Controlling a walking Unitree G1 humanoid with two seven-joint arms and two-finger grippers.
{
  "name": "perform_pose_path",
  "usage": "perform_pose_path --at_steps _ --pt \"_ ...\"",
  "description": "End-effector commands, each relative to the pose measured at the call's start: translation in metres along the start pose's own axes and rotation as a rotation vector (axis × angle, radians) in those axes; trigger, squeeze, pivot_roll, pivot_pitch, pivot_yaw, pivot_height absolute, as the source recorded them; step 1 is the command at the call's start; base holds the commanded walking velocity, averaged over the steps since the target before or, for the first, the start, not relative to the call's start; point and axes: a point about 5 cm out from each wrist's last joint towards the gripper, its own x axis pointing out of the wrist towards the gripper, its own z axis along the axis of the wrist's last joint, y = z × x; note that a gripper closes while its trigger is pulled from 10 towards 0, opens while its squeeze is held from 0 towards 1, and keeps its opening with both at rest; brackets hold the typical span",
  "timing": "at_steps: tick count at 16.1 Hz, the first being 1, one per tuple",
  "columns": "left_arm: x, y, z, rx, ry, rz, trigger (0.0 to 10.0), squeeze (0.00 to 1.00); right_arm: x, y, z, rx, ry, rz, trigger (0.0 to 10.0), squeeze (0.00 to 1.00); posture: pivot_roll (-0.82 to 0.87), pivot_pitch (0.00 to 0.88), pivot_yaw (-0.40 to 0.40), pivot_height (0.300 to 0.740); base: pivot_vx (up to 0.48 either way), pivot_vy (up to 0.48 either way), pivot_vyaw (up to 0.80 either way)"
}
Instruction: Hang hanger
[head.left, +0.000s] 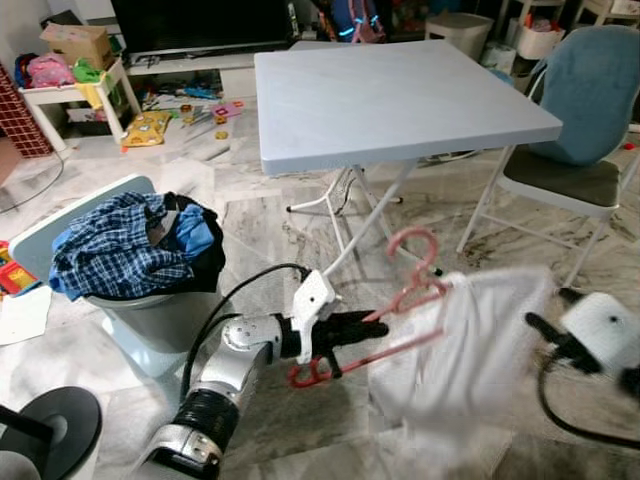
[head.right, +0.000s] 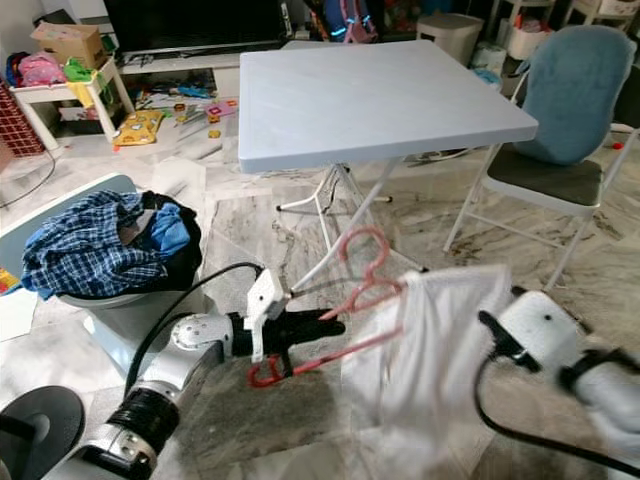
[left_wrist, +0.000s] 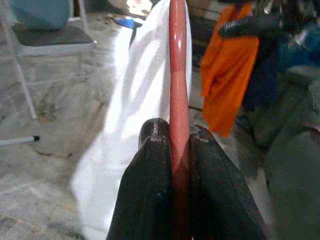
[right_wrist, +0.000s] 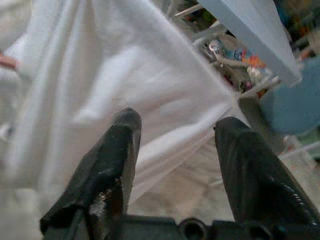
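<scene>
A pink-red hanger (head.left: 412, 290) is held low above the floor in front of the table, its hook (head.left: 415, 240) pointing up. My left gripper (head.left: 372, 325) is shut on the hanger's sloping upper bar, and in the left wrist view the bar (left_wrist: 178, 75) runs out between the two black fingers (left_wrist: 150, 165). A white garment (head.left: 480, 340) hangs from the hanger's right end and looks blurred. My right gripper (right_wrist: 175, 120) is open just beside the garment (right_wrist: 125, 65), with cloth in front of its fingers but nothing pinched.
A light blue folding table (head.left: 400, 100) stands straight ahead, and a blue-backed chair (head.left: 580, 110) is at its right. A laundry basket (head.left: 150, 310) heaped with clothes is on my left, with a black round base (head.left: 60, 420) near it. Toys litter the far floor.
</scene>
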Motion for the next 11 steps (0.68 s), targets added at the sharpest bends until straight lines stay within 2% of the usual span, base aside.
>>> perform_pose_path --at_steps 1,2,4,6,8,11 --pt "0.005 0.004 0.016 0.02 -0.057 0.007 0.0 0.0 0.005 0.006 0.0 0.082 0.005 -0.038 10.0 1.0 -0.07 0.0 0.004 0.74 0.0 0.0 0.0" --pt "0.007 0.003 0.016 0.021 -0.057 0.007 0.0 0.0 0.01 0.013 -0.002 0.19 0.02 -0.067 10.0 1.0 -0.07 0.0 0.006 0.74 0.0 0.0 0.0" --pt "0.011 0.003 0.018 0.032 -0.059 0.022 0.0 0.0 0.017 0.039 0.001 0.348 0.032 0.004 10.0 1.0 -0.07 0.0 0.014 0.74 0.0 0.0 0.0" --pt "0.015 0.002 0.019 0.038 -0.063 0.019 0.0 0.0 0.019 0.053 0.009 0.408 0.01 0.074 10.0 1.0 -0.07 0.0 0.018 0.74 0.0 0.0 0.0" --pt "0.018 0.0 0.019 0.047 -0.061 0.008 0.0 0.0 0.021 0.059 0.021 0.47 -0.044 0.116 10.0 1.0 -0.07 0.0 0.018 0.74 0.0 0.0 0.0" --pt "0.02 -0.004 0.02 0.061 -0.065 -0.016 0.0 0.0 0.029 0.061 0.034 0.451 -0.102 0.059 10.0 1.0 -0.07 0.0 0.016 0.74 0.0 0.0 0.0"
